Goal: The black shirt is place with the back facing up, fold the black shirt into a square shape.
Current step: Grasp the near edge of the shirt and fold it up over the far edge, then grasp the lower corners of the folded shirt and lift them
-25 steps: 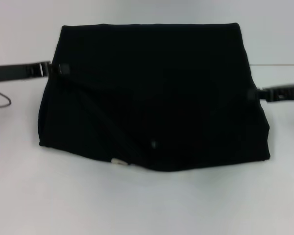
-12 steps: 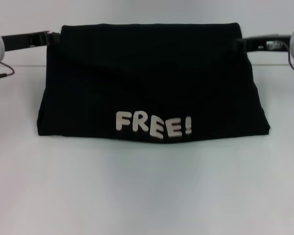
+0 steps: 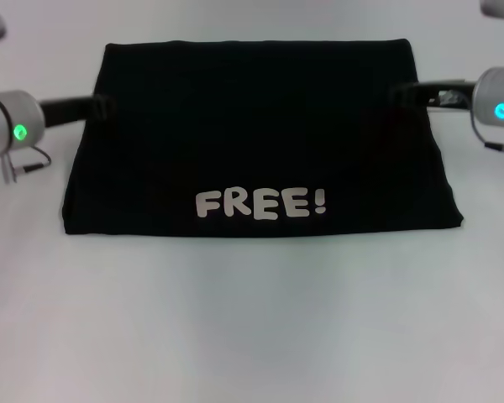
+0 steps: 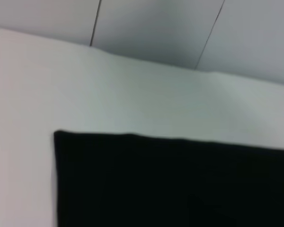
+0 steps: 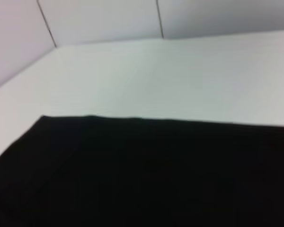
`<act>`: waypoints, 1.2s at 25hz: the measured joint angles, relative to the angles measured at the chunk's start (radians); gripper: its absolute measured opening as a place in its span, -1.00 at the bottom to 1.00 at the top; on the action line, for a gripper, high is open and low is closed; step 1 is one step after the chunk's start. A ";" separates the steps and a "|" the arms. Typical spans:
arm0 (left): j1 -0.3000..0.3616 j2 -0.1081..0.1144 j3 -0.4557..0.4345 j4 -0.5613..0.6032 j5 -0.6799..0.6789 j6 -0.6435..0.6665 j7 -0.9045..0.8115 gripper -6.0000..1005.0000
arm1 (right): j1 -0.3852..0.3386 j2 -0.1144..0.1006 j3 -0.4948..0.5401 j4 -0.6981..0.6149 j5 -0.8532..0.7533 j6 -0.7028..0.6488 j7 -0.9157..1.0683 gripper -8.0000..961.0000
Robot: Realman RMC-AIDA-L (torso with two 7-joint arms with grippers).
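The black shirt (image 3: 260,126) lies folded flat on the white table, a wide block with straight edges. White "FREE!" lettering (image 3: 260,203) faces up along its near edge. My left gripper (image 3: 103,107) is at the shirt's left edge, toward the far corner, and reaches onto the cloth. My right gripper (image 3: 401,92) is at the right edge, also toward the far corner. The left wrist view shows a far corner of the shirt (image 4: 170,184) on the table. The right wrist view shows the shirt's far edge (image 5: 146,175).
The white table (image 3: 252,319) stretches in front of the shirt and to both sides. A pale wall with panel seams (image 4: 180,33) rises just behind the table's far edge.
Both grippers carried the shirt's near layer up and back to the far side, turning the lettering face up. The left arm has since dropped lower and the shirt lies flatter.
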 joint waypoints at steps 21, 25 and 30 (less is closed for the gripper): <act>0.041 -0.038 0.043 0.067 0.006 -0.023 -0.089 0.00 | -0.110 0.042 -0.001 -0.124 0.045 -0.010 0.005 -0.16; 0.118 -0.043 0.061 0.200 -0.008 0.231 -0.233 0.35 | -0.150 0.024 0.000 -0.162 0.082 -0.134 0.005 0.02; 0.228 -0.055 0.060 0.308 -0.052 0.470 -0.266 0.64 | -0.201 -0.003 0.008 -0.175 0.104 -0.307 0.007 0.23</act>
